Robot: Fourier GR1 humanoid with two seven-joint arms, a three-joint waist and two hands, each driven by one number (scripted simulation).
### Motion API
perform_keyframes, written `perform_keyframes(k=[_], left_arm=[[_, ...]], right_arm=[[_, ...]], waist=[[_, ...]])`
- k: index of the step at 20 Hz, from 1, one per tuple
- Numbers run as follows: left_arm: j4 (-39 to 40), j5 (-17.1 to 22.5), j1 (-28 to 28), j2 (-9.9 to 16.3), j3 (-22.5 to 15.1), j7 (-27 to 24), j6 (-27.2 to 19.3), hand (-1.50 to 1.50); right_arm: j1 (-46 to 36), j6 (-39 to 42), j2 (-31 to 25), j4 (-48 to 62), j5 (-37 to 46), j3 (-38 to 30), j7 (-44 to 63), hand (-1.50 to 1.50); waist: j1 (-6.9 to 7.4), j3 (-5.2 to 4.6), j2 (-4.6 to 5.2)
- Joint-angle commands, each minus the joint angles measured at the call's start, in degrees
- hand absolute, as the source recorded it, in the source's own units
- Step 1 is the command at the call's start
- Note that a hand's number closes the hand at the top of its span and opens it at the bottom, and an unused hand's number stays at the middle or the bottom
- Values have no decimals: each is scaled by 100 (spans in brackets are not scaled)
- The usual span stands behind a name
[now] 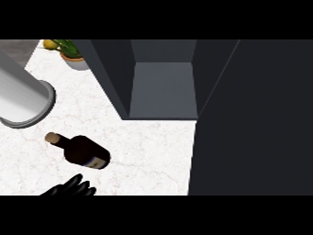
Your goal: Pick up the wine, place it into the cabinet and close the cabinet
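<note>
The wine bottle [86, 151] stands upright on the white marble counter [152, 151], dark-bodied, with its cork end pointing up-left in the view. To its upper right stands the dark grey cabinet [163, 87], its inside bare. The cabinet's door [260, 119] is swung open and fills the right side of the view. My left hand [70, 187] shows at the lower edge just below the bottle, fingers up and relaxed, apart from the bottle and holding nothing. My right hand is out of the view.
A large pale grey cylinder [13, 87] slants in from the upper left, ending over the counter's left edge. A potted plant [70, 53] stands at the back left, beside the cabinet's left wall.
</note>
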State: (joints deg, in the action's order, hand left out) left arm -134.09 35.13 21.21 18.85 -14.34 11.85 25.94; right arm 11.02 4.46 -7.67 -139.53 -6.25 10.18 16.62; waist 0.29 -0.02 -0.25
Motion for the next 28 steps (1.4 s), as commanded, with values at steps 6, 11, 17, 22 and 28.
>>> perform_keyframes(k=[6, 11, 17, 22, 28], left_arm=[[-1025, 756, 372, 81, 72, 117, -176, -150], [-1358, 1069, 385, 281, 346, 345, -470, -150], [-1137, 1504, 205, 507, 1088, 387, -549, -150], [-692, 1979, -196, 735, 1681, 506, -548, -150], [-285, 2257, -564, 830, 2216, 636, -651, -150]], right_arm=[[-471, -200, 76, -140, 190, 153, 516, -150], [-517, -328, 24, -461, 132, 112, 969, -150], [-369, -457, 68, -803, 169, 200, 1209, -150], [-443, -318, 8, -646, 95, 58, 1028, -150], [-762, -557, 91, -866, 384, 265, 1529, -150]], waist=[[32, 1, 15], [34, 2, 3], [11, -1, -13], [-19, 3, 3], [-14, -1, 5]])
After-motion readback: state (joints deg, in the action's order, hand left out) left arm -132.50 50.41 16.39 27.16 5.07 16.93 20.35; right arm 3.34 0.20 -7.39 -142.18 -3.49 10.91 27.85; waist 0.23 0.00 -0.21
